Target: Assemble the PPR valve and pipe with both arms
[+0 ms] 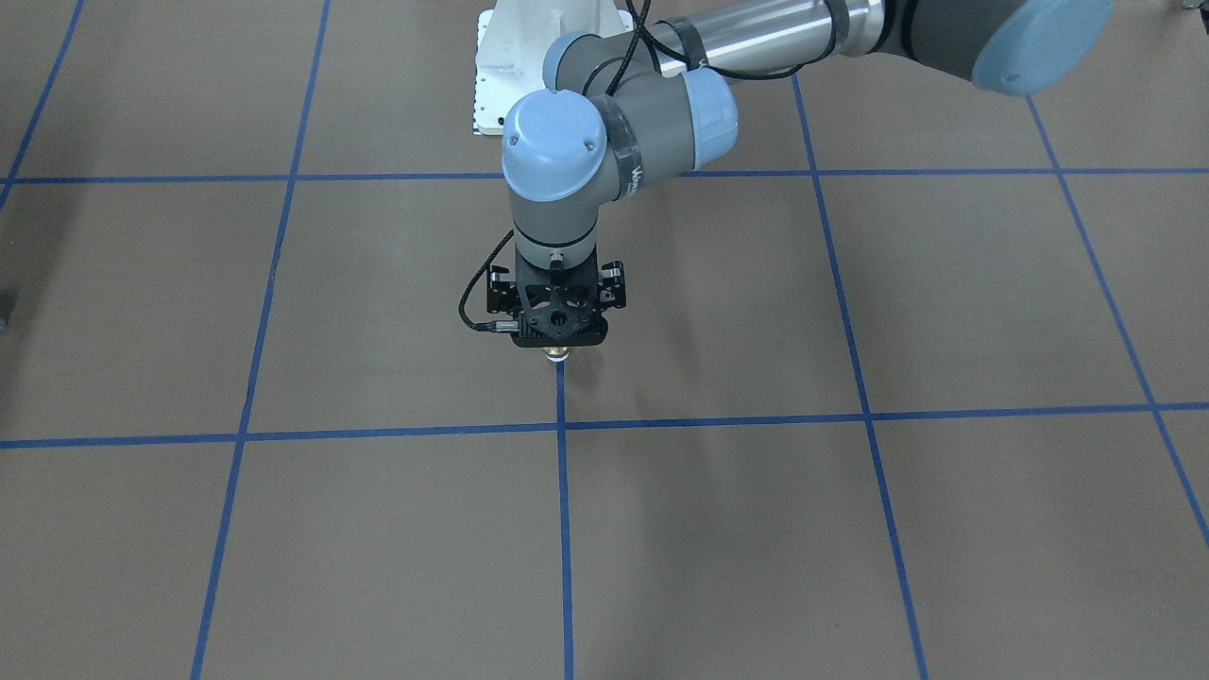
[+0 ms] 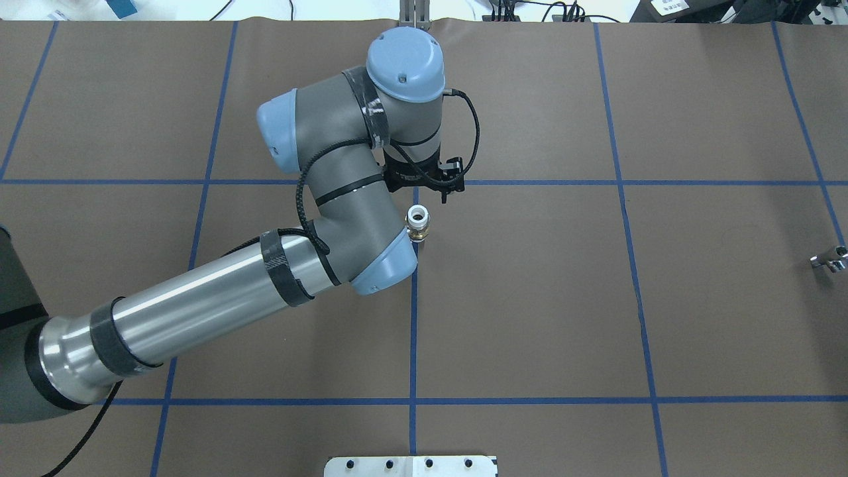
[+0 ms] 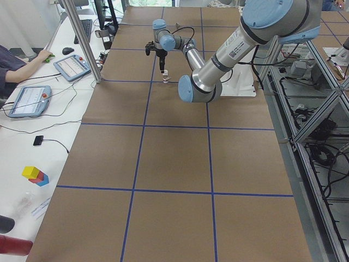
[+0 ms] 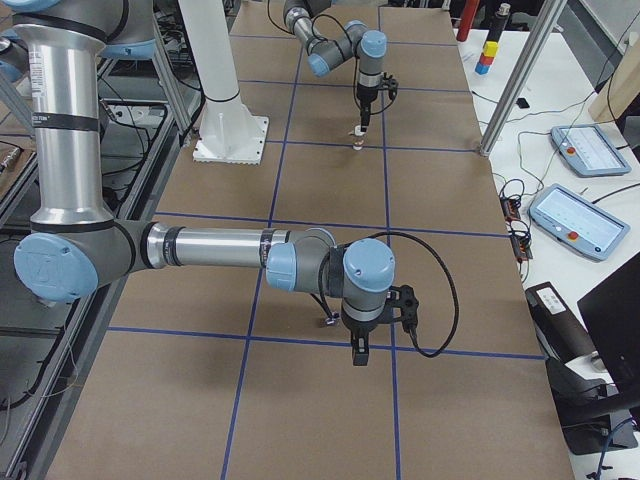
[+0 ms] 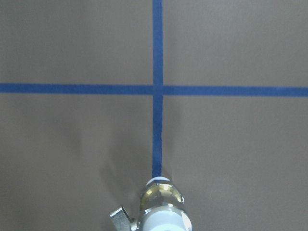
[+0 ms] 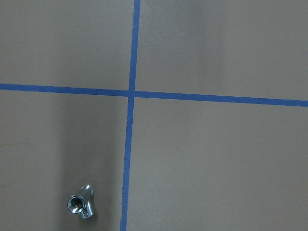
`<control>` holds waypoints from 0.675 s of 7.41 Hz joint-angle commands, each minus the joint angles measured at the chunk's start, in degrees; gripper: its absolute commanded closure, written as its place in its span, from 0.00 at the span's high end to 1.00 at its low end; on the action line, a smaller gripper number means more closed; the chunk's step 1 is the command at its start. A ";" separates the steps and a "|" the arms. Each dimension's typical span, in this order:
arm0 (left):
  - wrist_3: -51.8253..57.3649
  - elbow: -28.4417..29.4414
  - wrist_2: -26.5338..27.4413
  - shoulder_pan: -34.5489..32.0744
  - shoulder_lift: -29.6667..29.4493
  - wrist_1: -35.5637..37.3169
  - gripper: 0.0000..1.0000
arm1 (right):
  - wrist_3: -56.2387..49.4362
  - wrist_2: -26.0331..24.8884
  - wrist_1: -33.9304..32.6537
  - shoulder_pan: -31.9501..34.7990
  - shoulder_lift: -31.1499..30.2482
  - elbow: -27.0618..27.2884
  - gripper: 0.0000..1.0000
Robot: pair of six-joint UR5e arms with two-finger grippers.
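The right arm (image 4: pixel 215 247) reaches low across the table (image 2: pixel 530 298), and the right gripper (image 4: pixel 357 357) points straight down above a blue tape line (image 2: pixel 530 182). It shows only from the side, so I cannot tell how far apart its fingers are. One pipe (image 6: pixel 81 206) lies on the brown surface near that gripper and not touching it. It is a short silvery stub with its dark bore turned up toward the wrist camera, just left of a tape line and below a crossing.

Further along stands one white bolted pedestal (image 4: pixel 230 140).

Beyond it the left arm (image 2: pixel 212 295) bends down over the middle of the table, and the left gripper (image 1: pixel 559 326) also points straight down. One PPR valve (image 2: pixel 418 223) stands upright below its tip, on a lengthwise tape line just short of a crossing. Its white collar is on top, with the brass middle below it. The silver lever shows best in the wrist view. The fingers stand apart from the valve, which rests on the table.

White lettering on the left wrist link curves out of sight after a first letter that looks like W. A sticker on the left forearm is too small to read.

Two tablets (image 4: pixel 580 222) lie on the white side bench.
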 commanded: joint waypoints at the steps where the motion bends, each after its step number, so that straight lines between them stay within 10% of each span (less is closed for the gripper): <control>1: 8.09 -17.37 -0.20 -3.96 10.09 8.29 0.99 | -0.27 0.64 5.81 -0.50 -2.64 0.85 0.99; 3: 15.06 -26.83 -0.20 -6.95 20.31 9.29 0.99 | 0.86 1.35 24.33 -2.78 -11.76 1.03 0.99; 5: 16.06 -29.32 -0.20 -7.49 22.98 9.29 0.99 | 4.54 1.17 26.26 -7.95 -14.00 1.99 0.99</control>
